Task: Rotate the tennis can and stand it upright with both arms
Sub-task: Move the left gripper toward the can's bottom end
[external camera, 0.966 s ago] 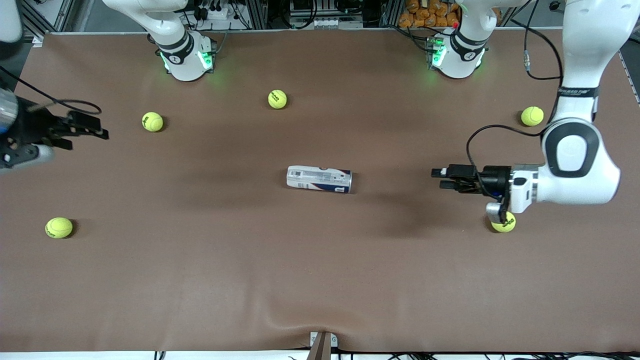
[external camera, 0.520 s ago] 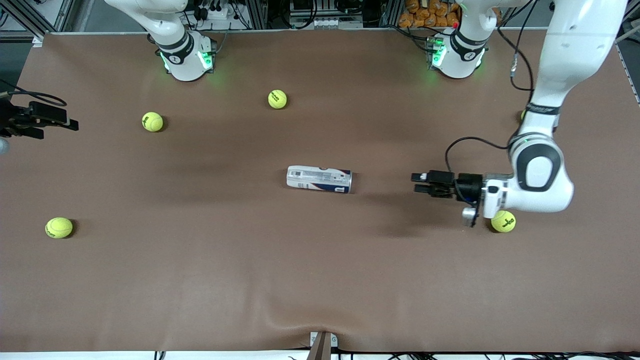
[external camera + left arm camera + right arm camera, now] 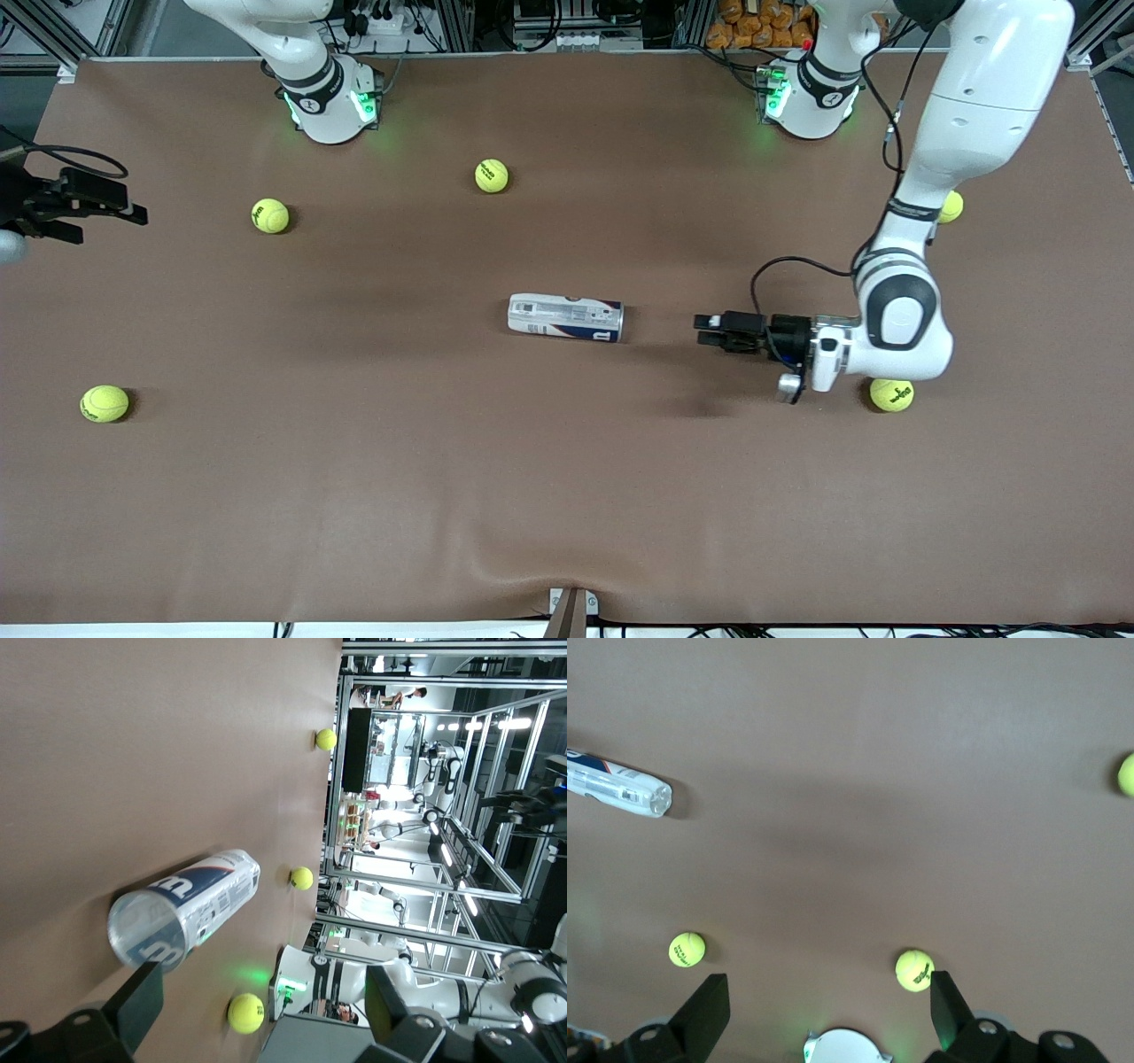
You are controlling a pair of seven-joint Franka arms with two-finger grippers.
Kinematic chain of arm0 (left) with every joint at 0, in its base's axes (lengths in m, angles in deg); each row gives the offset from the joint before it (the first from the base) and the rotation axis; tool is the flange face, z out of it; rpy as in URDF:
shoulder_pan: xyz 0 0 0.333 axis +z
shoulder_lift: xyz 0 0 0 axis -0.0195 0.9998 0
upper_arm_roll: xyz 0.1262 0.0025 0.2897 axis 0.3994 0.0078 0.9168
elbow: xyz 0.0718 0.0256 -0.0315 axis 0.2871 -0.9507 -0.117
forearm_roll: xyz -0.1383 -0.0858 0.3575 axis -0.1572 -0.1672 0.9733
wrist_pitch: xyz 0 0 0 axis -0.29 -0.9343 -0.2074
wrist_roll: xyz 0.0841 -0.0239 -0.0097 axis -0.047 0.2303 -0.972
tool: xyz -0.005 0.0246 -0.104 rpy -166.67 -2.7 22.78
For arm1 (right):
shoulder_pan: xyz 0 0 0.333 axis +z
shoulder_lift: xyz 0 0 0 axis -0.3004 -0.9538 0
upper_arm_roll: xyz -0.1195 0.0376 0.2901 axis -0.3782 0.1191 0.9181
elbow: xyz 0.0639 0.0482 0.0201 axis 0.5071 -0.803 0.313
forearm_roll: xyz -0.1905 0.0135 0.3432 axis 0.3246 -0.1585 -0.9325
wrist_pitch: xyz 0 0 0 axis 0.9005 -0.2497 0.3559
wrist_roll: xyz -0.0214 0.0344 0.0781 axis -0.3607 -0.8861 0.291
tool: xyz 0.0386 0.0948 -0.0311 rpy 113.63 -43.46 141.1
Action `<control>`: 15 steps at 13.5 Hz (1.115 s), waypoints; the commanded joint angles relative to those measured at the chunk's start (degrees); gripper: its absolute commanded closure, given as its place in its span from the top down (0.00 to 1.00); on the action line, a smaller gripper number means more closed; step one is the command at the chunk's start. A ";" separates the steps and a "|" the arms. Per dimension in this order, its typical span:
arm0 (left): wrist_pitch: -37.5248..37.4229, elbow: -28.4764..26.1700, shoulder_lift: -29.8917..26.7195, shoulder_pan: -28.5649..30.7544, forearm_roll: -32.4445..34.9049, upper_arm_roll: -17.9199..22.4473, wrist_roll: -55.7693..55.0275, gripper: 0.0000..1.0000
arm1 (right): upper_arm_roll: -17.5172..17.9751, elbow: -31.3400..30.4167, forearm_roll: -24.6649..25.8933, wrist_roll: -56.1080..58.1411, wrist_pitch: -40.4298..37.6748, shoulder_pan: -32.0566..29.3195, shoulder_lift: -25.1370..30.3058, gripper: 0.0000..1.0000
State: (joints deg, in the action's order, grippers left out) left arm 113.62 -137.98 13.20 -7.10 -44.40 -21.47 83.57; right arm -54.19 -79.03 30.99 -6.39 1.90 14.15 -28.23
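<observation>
- The tennis can (image 3: 565, 318) lies on its side on the brown table (image 3: 567, 496), untouched, its silvery end pointing at my left gripper (image 3: 706, 329).
- I am lowering the left gripper, nearly level, fingers spread, near the can's end, so I think it can push or pinch there.
- My right gripper (image 3: 126, 211), fingers spread too, is well apart from the can at the right arm's table end; it waits.

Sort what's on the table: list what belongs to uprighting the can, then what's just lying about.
For the job: tennis can, lying on its side mid-table; left gripper, open, close to the can's rim end; right gripper, open, over the right arm's end of the table.

Lying about: five tennis balls, scattered over the brown mat.
</observation>
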 commanded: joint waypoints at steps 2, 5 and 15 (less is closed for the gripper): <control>3.75 0.28 2.45 -3.15 -4.76 -0.05 2.22 1.00 | -0.24 2.34 1.31 0.28 -1.16 0.87 0.04 1.00; 6.83 0.02 4.47 -6.84 -10.73 0.04 3.81 1.00 | -0.24 2.34 1.49 0.37 -3.53 0.87 0.04 1.00; 10.18 -1.57 6.06 -10.37 -16.11 0.04 5.31 1.00 | -0.68 1.90 6.15 -2.96 -0.37 0.25 -0.49 1.00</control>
State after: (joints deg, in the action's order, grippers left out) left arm 122.88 -139.30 18.94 -17.02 -58.65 -21.54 87.00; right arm -54.99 -77.61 36.21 -8.09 1.85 14.81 -28.63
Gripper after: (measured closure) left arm 0.000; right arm 0.000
